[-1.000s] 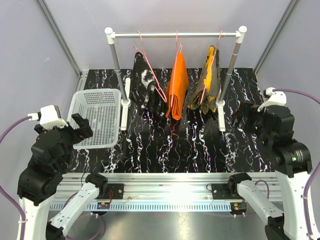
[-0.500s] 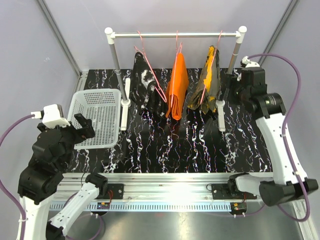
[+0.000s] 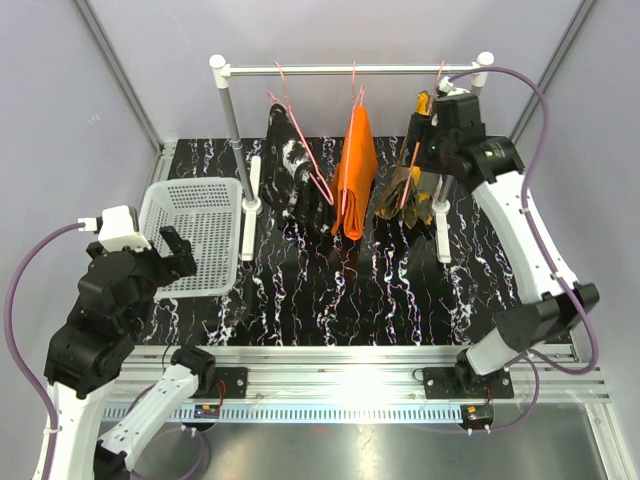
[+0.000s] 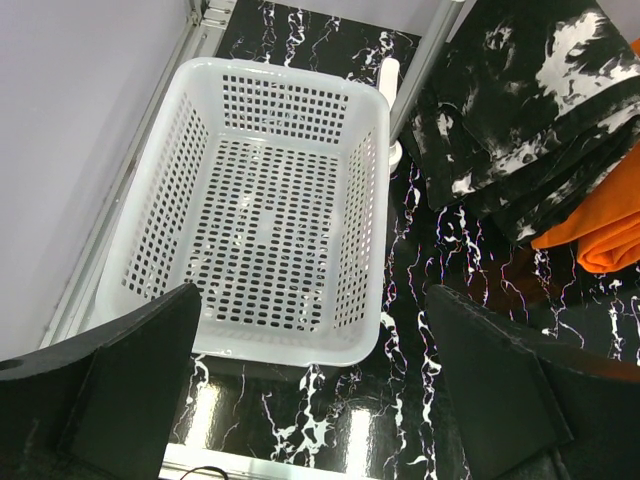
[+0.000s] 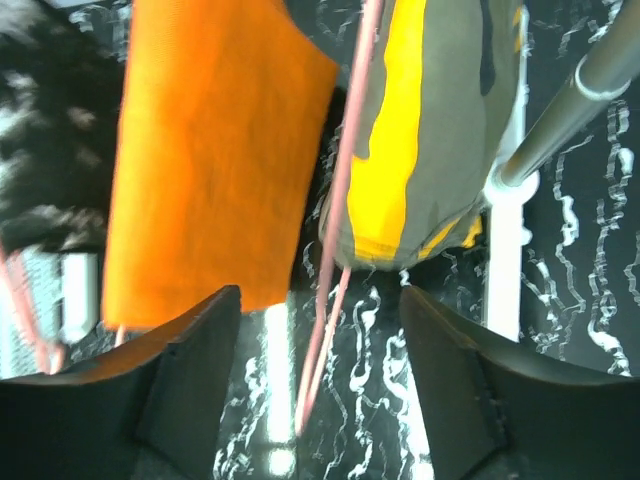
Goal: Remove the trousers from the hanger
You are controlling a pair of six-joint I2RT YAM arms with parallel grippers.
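Your right gripper (image 5: 318, 300) hangs spread and empty just beside the camouflage trousers (image 5: 440, 120), which are draped on their pink hanger (image 5: 338, 210) under the rail (image 3: 350, 70). You're on the approach; next, pinch the cloth and draw it off. Their long axis hangs vertical, loose ends apparently pointing down.

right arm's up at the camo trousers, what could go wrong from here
1. The open right gripper frames both the camouflage trousers and the pink hanger. Closing could pinch the wire too, so a pull drags the hanger along instead of freeing the cloth.
2. The rack post stands just beside the gripper, and a sideways tug might knock the rack.
3. The orange trousers hang close by and could get snagged.
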